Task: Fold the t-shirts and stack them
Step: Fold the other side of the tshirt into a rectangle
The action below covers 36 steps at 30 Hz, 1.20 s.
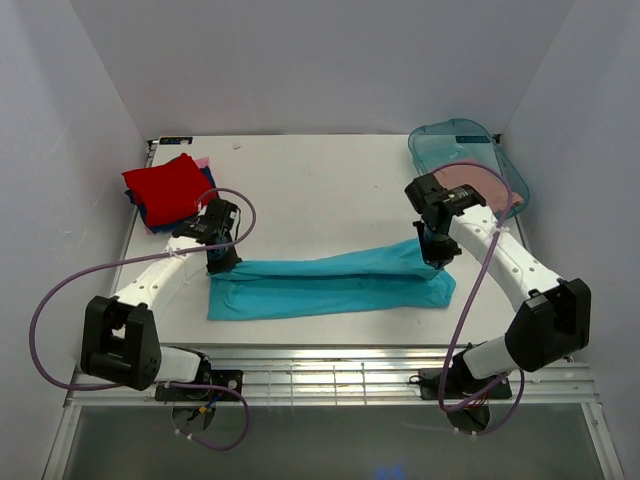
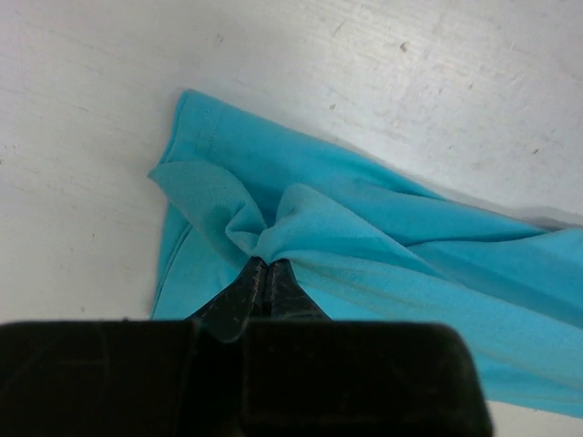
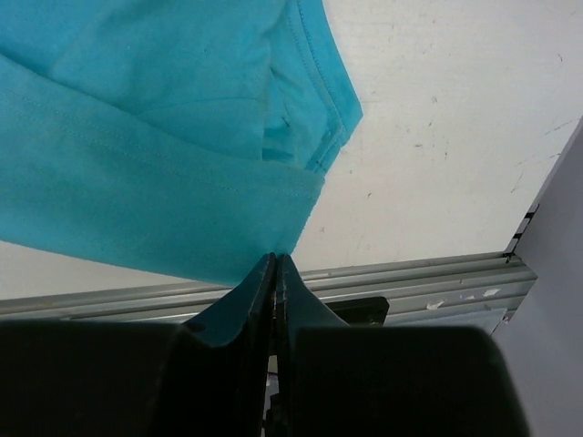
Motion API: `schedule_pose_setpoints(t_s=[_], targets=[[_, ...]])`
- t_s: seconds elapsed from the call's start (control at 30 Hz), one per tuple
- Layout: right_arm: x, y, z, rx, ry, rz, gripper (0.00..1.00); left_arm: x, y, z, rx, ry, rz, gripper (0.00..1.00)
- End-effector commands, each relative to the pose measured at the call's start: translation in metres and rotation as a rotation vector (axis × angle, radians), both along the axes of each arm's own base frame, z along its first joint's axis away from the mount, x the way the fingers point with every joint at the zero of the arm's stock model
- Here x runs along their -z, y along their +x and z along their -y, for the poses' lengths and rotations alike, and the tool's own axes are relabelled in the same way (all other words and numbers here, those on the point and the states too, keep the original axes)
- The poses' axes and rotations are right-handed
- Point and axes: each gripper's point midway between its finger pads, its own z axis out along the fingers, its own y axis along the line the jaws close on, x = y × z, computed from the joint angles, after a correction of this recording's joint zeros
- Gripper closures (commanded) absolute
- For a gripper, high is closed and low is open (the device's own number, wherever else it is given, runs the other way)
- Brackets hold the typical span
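Observation:
The large teal t-shirt [image 1: 330, 285] lies across the table's front as a long folded band. My left gripper [image 1: 222, 262] is shut on its left end; in the left wrist view the cloth [image 2: 364, 237] bunches at the closed tips [image 2: 264, 264]. My right gripper [image 1: 437, 260] is shut on the right end, lifted a little; in the right wrist view the hem [image 3: 164, 200] hangs from the closed tips [image 3: 275, 258]. A red t-shirt [image 1: 165, 185] tops a stack at the back left, with dark blue [image 1: 150, 215] and pink [image 1: 204, 161] edges under it.
A translucent teal plastic tub [image 1: 465, 150] stands at the back right with a dusty-pink cloth [image 1: 480, 185] inside. The table's front edge and metal rails [image 1: 330, 365] lie just below the teal shirt. White walls close in both sides.

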Motion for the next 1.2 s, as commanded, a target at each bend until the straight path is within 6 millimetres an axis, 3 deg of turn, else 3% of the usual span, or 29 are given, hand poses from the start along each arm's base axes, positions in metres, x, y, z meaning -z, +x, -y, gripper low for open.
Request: schedule_pose_setpoints(t_s=[0.0, 0.07, 0.1, 0.2, 0.23, 0.27, 0.33, 0.43, 0.53, 0.73, 0.83, 1.03, 1.17], targets=[[0.003, -0.023, 0.014, 0.024, -0.053, -0.057, 0.92, 0.005, -0.02, 0.002, 0.006, -0.017, -0.052, 1.0], [0.014, -0.034, 0.018, 0.024, -0.078, -0.11, 0.92, 0.008, -0.023, 0.006, 0.016, -0.016, -0.086, 0.92], [0.018, -0.037, 0.02, 0.027, -0.085, -0.124, 0.92, 0.005, -0.023, 0.008, 0.021, -0.014, -0.096, 0.8], [0.021, -0.04, 0.025, 0.042, -0.117, -0.13, 0.73, 0.002, -0.025, 0.01, 0.021, 0.007, -0.115, 0.59], [0.019, -0.037, 0.025, 0.053, -0.119, -0.115, 0.64, -0.007, -0.019, 0.012, 0.022, 0.015, -0.087, 0.49], [0.016, -0.034, 0.025, 0.055, -0.117, -0.095, 0.61, -0.012, -0.018, 0.012, 0.022, 0.017, -0.073, 0.46], [0.003, -0.021, 0.021, 0.055, -0.104, -0.039, 0.55, -0.031, -0.01, 0.013, 0.015, 0.018, -0.027, 0.45], [-0.009, 0.0, 0.014, 0.054, -0.084, 0.027, 0.54, -0.059, -0.002, 0.014, -0.006, -0.001, 0.05, 0.45], [-0.005, 0.023, 0.003, 0.038, -0.059, 0.073, 0.55, -0.069, 0.007, 0.016, -0.013, -0.014, 0.102, 0.46], [0.028, 0.056, -0.017, 0.028, -0.026, 0.089, 0.58, -0.017, 0.016, 0.011, 0.001, 0.087, -0.036, 0.46], [0.043, 0.068, -0.023, 0.024, -0.022, 0.092, 0.59, -0.003, 0.024, 0.009, -0.006, 0.12, -0.057, 0.44], [0.042, 0.087, -0.03, 0.028, -0.008, 0.103, 0.58, -0.003, 0.047, 0.012, 0.012, 0.148, -0.042, 0.43], [0.039, 0.088, -0.029, 0.022, -0.012, 0.109, 0.58, 0.007, 0.05, 0.013, 0.021, 0.158, -0.075, 0.43]])
